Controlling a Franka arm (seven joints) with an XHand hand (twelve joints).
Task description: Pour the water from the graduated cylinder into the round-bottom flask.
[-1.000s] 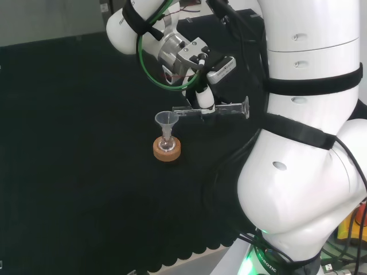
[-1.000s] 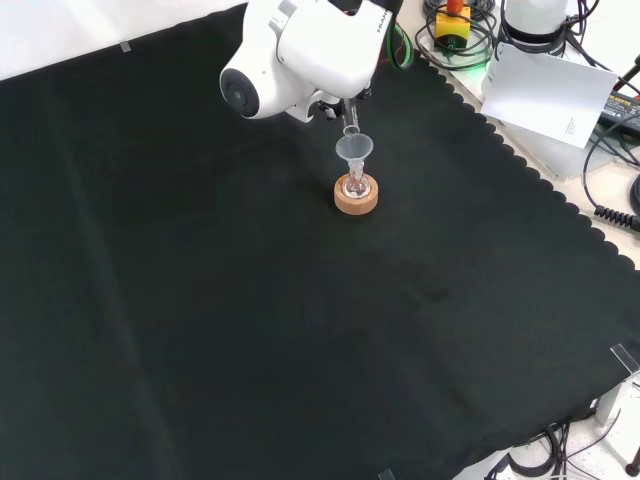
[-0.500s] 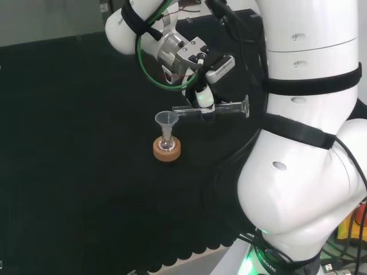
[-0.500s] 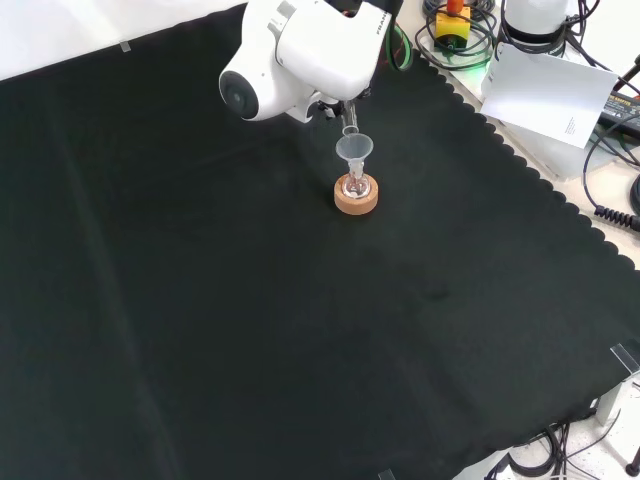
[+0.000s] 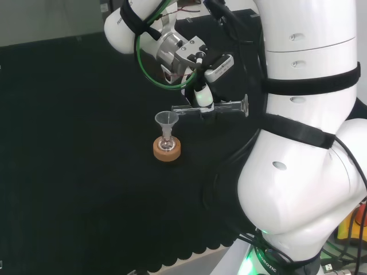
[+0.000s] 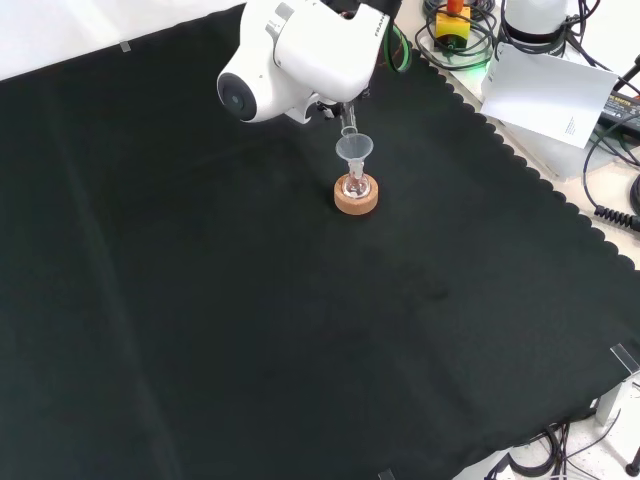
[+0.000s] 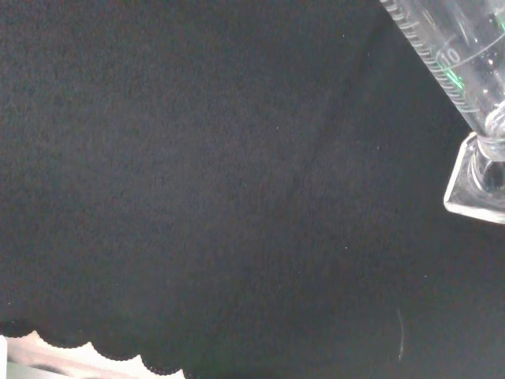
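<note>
Graduated cylinder [image 5: 209, 108] lies level in my hand [image 5: 202, 98], fingers curled round its middle, mouth just beside the funnel [image 5: 166, 120] on the round-bottom flask [image 5: 167, 144], which sits in a cork ring [image 5: 167, 150]. Pour looks underway or nearly done; whether water remains I cannot tell. Left: set the cylinder upright.

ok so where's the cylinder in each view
Head view: cylinder lies about level in the robot hand, mouth over the funnel.
Front view: its tip pokes out under the white link, just above the funnel.
Wrist view: its marked tube and base sit at one corner.
Shared landmark: black cloth.
</note>
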